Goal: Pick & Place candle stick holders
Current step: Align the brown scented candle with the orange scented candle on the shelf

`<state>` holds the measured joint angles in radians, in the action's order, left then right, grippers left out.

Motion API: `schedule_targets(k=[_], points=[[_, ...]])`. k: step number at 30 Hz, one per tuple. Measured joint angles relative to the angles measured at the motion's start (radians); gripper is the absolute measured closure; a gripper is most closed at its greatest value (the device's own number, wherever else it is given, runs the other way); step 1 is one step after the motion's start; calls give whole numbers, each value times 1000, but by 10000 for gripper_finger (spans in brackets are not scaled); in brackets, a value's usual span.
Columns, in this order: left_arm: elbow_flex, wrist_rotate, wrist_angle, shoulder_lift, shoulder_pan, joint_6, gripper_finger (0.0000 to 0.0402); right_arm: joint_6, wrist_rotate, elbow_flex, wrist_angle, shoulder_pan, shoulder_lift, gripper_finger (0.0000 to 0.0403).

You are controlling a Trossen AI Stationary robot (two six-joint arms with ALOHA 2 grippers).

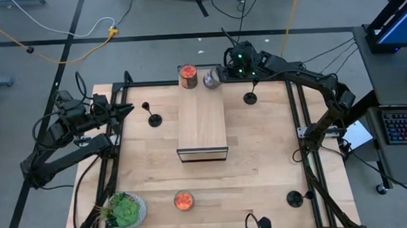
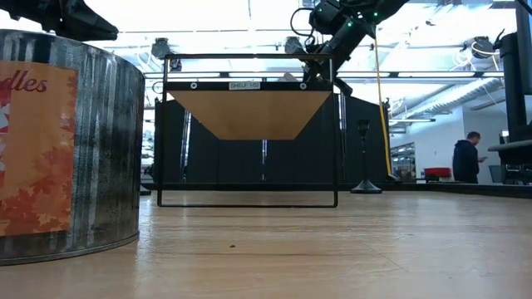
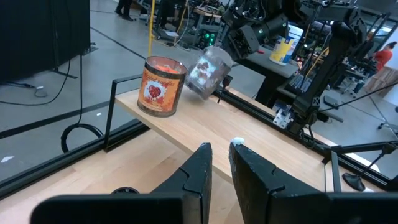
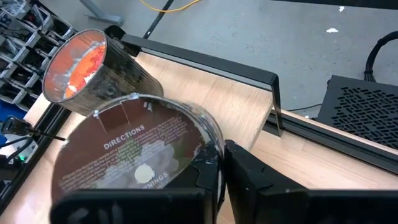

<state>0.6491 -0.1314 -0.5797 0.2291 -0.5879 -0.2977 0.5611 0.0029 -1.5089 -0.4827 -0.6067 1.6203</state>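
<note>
Three black candle stick holders stand on their round bases on the wooden table: one left of the shelf [image 1: 153, 119], one right of it [image 1: 250, 97], one at the near right [image 1: 294, 198]. No gripper touches them. My right gripper [image 1: 222, 74] is at the far end of the raised wooden shelf [image 1: 200, 121], shut on a silvery-grey jar [image 3: 208, 70] that tilts beside an orange jar [image 1: 187, 76]. My left gripper [image 3: 221, 155] waits at the table's left edge, its fingers a narrow gap apart with nothing between them. My right gripper holds the silvery-grey jar at its base end [image 4: 208, 152]. One finger [image 4: 249, 177] lies against the jar's side wall, and the jar hides the other. The fingers slant down from the far right. The jar is tilted over the shelf's far end; whether its lower edge touches the shelf I cannot tell.
A potted green plant [image 1: 125, 209] and a second orange jar [image 1: 183, 200] sit near the front edge; that jar fills the left of the low view [image 2: 66, 141]. A black frame rail [image 1: 298, 130] borders the table. A person stands in the room behind [image 2: 467, 162].
</note>
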Motion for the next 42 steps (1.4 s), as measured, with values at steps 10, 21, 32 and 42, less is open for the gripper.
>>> schedule_targets(k=[10,21,32,42], points=[[0,-1,0,0,0,-4,339,-1,-4,0,41,5,25,383],[0,-1,0,0,0,-4,339,-26,-5,0,108,5,31,383],[0,-1,0,0,0,-4,339,-80,-5,0,177,4,28,383],[0,0,0,0,0,-20,339,-296,-7,-1,45,112,-81,400]])
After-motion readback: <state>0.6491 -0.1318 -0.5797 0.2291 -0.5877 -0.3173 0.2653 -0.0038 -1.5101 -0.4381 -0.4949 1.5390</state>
